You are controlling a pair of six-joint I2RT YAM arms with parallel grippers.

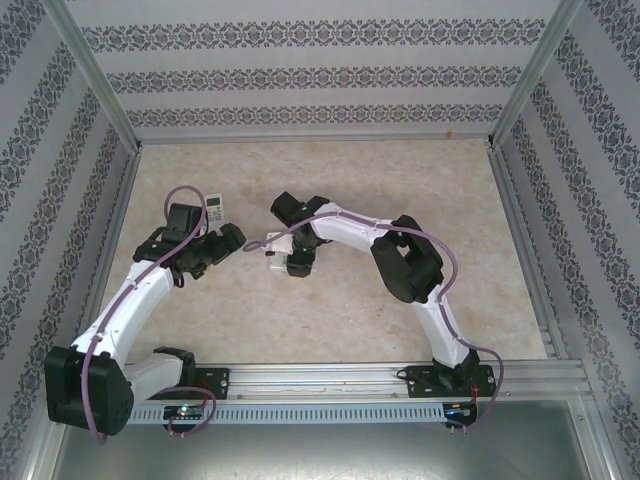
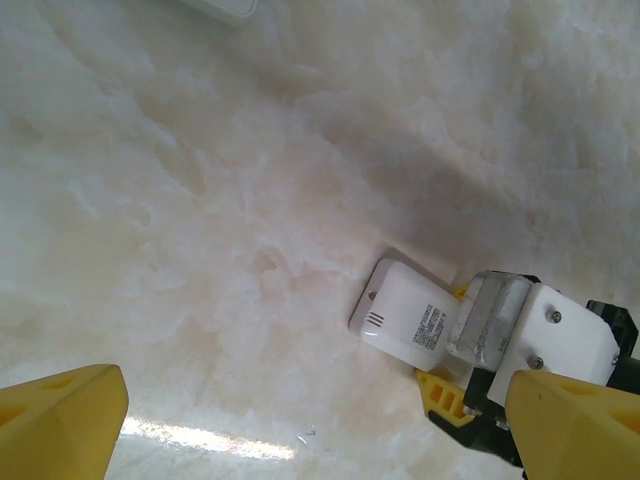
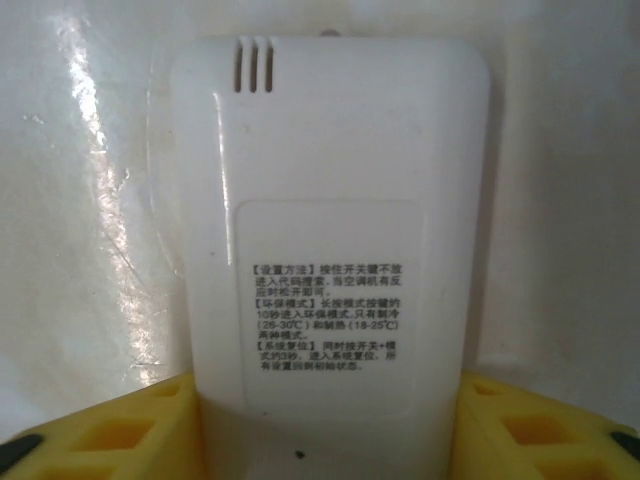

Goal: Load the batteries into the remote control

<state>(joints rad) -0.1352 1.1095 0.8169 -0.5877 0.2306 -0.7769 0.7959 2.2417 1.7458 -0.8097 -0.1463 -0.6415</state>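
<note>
Right gripper (image 3: 325,440) clamped on one end of the remote control (image 3: 330,200), label up near the middle of the table (image 1: 420,190), its long axis running straight out toward the wide-open left gripper (image 2: 320,430).

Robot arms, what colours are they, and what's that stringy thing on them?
The left arm and right arm are both made of white tube sections joined by chunky black joints. A thin purple cable loops along each one. The fingers are bright yellow plastic with blocky hollow pockets.
</note>
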